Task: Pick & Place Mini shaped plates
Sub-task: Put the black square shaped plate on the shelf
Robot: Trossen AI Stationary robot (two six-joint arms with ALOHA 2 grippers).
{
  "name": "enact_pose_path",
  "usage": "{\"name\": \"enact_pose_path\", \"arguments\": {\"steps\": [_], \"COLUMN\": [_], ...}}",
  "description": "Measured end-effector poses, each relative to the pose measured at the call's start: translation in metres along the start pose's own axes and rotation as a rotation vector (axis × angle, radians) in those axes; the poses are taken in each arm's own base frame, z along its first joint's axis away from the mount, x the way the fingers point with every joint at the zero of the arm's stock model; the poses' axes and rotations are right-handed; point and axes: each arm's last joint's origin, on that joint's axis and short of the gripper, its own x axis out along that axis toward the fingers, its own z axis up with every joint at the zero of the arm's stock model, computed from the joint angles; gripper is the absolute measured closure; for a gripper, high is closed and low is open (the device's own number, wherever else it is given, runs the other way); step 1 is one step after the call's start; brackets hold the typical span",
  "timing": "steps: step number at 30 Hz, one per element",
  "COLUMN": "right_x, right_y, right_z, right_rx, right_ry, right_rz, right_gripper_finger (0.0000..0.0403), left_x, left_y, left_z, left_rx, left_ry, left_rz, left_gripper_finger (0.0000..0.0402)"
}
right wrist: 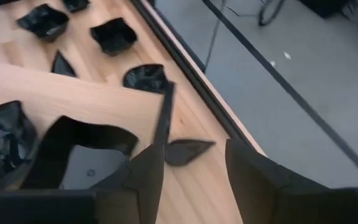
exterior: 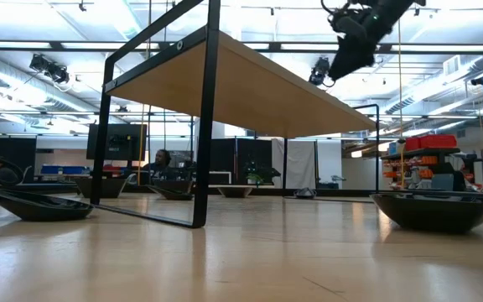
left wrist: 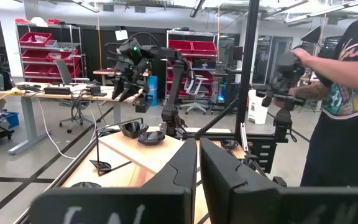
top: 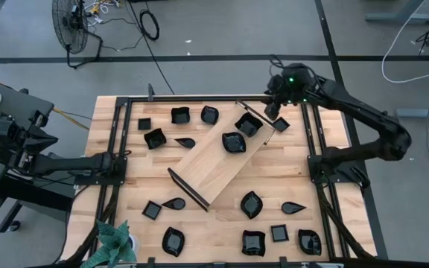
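My right gripper (top: pixel 273 109) hangs above the far right end of the tray (top: pixel 207 165), fingers spread apart, nothing between them. From its wrist camera I see a square plate (right wrist: pixel 86 163) sitting on the tray just under the fingers (right wrist: pixel 143 180), and a teardrop plate (right wrist: pixel 188 150) on the table beside the tray's black end. A second wavy plate (top: pixel 234 142) lies on the tray. Other mini shaped plates (top: pixel 251 204) are scattered across the table. My left gripper (left wrist: pixel 197 174) waits at the left edge, fingers together, empty
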Motion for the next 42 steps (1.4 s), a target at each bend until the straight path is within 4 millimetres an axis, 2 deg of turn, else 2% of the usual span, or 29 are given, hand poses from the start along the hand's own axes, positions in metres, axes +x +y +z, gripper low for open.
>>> {"name": "enact_pose_path", "arguments": {"steps": [11,21,25,30,37,42], "right_x": [-0.008,0.002,0.004,0.011,0.020,0.024], "right_y": [-0.040,-0.059,-0.060,-0.057,-0.048,-0.043], "right_z": [-0.024,-0.051,-0.058,-0.072,-0.092,-0.103], "right_rx": [0.285,0.460,0.550,0.746,0.917,1.015], "right_ry": [0.062,0.182,0.210,0.257,0.308,0.302], "right_rz": [-0.137,-0.203,-0.216,-0.230,-0.111,-0.100], "right_gripper_finger": [0.0232,0.0234,0.0234,0.0234,0.0234,0.0234], "left_x": [0.000,0.000,0.000,0.000,0.000,0.000], "left_y": [0.000,0.000,0.000,0.000,0.000,0.000], "left_z": [0.000,0.000,0.000,0.000,0.000,0.000], "left_rx": [0.000,0.000,0.000,0.000,0.000,0.000], "left_ry": [0.000,0.000,0.000,0.000,0.000,0.000], "left_rz": [0.000,0.000,0.000,0.000,0.000,0.000], "left_gripper_finger": [0.0376,0.0376,0.0376,0.0376,0.0376,0.0376]}}
